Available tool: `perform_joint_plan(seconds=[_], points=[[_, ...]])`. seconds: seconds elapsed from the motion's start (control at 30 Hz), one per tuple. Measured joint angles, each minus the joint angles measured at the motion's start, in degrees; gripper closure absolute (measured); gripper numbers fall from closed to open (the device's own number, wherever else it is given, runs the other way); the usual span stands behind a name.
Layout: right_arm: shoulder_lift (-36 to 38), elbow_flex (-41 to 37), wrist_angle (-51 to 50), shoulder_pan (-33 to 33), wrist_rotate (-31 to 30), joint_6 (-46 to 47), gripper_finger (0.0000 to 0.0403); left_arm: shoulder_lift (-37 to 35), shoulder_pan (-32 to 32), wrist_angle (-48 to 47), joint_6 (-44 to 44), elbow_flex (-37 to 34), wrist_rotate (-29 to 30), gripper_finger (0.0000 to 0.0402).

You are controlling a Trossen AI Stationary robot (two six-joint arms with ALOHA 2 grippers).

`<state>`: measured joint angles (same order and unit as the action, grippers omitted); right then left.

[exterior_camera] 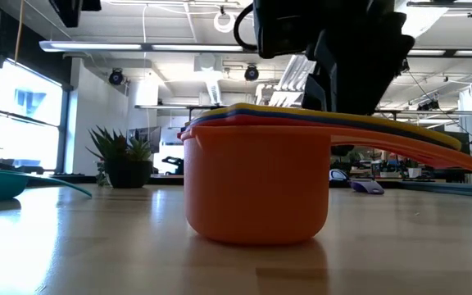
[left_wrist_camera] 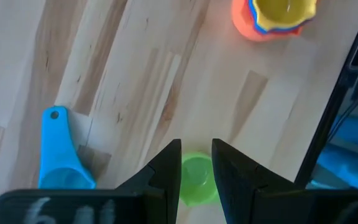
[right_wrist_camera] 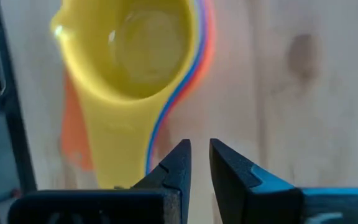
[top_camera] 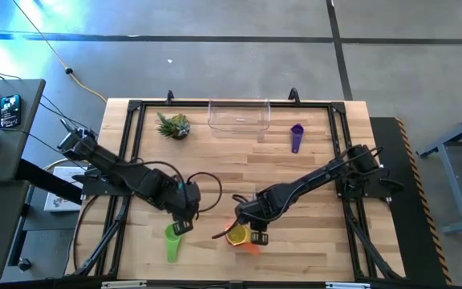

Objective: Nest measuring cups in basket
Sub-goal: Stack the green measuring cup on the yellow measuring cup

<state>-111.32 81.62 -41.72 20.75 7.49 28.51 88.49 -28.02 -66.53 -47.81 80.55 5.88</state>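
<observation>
A nested stack of cups (top_camera: pixel 237 235), yellow on top and orange at the bottom, stands on its base near the table's near edge (exterior_camera: pixel 256 184). My right gripper (right_wrist_camera: pixel 200 148) hovers narrowly open just beside the stack's handles (right_wrist_camera: pixel 120 140). The green cup (top_camera: pixel 172 240) lies left of the stack. My left gripper (left_wrist_camera: pixel 196 149) hangs over its bowl (left_wrist_camera: pixel 196 180), narrowly open. A light blue cup (left_wrist_camera: pixel 58 155) lies next to the green one. The purple cup (top_camera: pixel 297 137) rests near the clear basket (top_camera: pixel 239 115) at the far edge.
A small spiky plant (top_camera: pixel 173 126) stands left of the basket. A black frame rail (top_camera: pixel 135 144) runs round the tabletop. Bare wood lies between the stack and the basket. In the low view the plant (exterior_camera: pixel 125 160) shows behind the stack.
</observation>
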Motion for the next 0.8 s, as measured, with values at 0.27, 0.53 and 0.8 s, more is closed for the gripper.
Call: perform_joint_plan(seconds=[0.27,0.53,0.8], points=[[3.9,0.1,-1.2,-3.0,-5.6,6.0,0.0352,0.0,-4.1,-4.5,-0.5,0.0,0.1,0.0323],[6.3,0.1,0.1,-5.0,-6.3,8.4,0.0352,0.0,-9.8,-10.7,-3.9,0.0,0.6,0.0323],[6.8,0.1,1.8,-6.1,-7.5,11.6,0.0352,-0.6,-15.3,-14.0,-9.0,-1.6,2.1,0.0323]])
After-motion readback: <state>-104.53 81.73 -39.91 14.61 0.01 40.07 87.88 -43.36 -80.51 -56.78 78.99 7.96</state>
